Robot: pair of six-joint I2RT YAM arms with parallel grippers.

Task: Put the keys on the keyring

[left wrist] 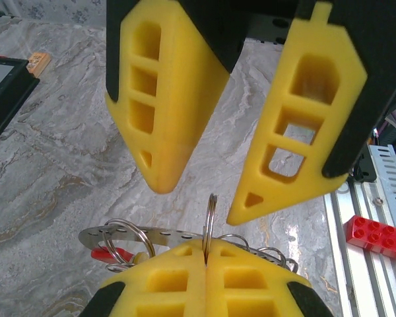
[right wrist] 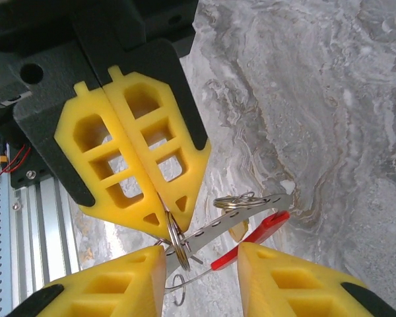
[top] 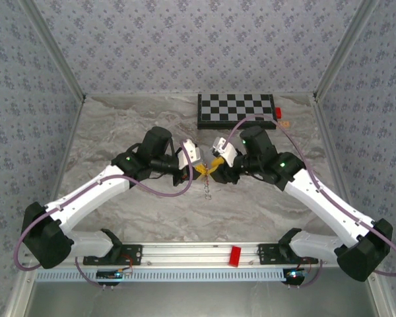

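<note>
My left gripper [left wrist: 206, 254] is shut on a steel split ring [left wrist: 210, 221], which stands edge-on between its yellow fingertips. That ring belongs to the keyring [right wrist: 251, 239], a thin grey wire with a red section, carrying a holed metal strip [right wrist: 247, 211] and more rings. A small tan key [right wrist: 237, 230] hangs behind the strip. My right gripper [right wrist: 201, 254] is open, its fingers either side of the bunch and not touching it. Both grippers meet above the table's middle [top: 209, 168]. An orange toy brick lies beside the checkerboard.
The black-and-white checkerboard [top: 235, 109] sits at the back, with a small red block [top: 278, 112] at its right end. A red brick [top: 235, 255] rests on the front rail. A short chain [top: 208, 189] dangles below the grippers. Patterned walls enclose the marble table [top: 119, 125].
</note>
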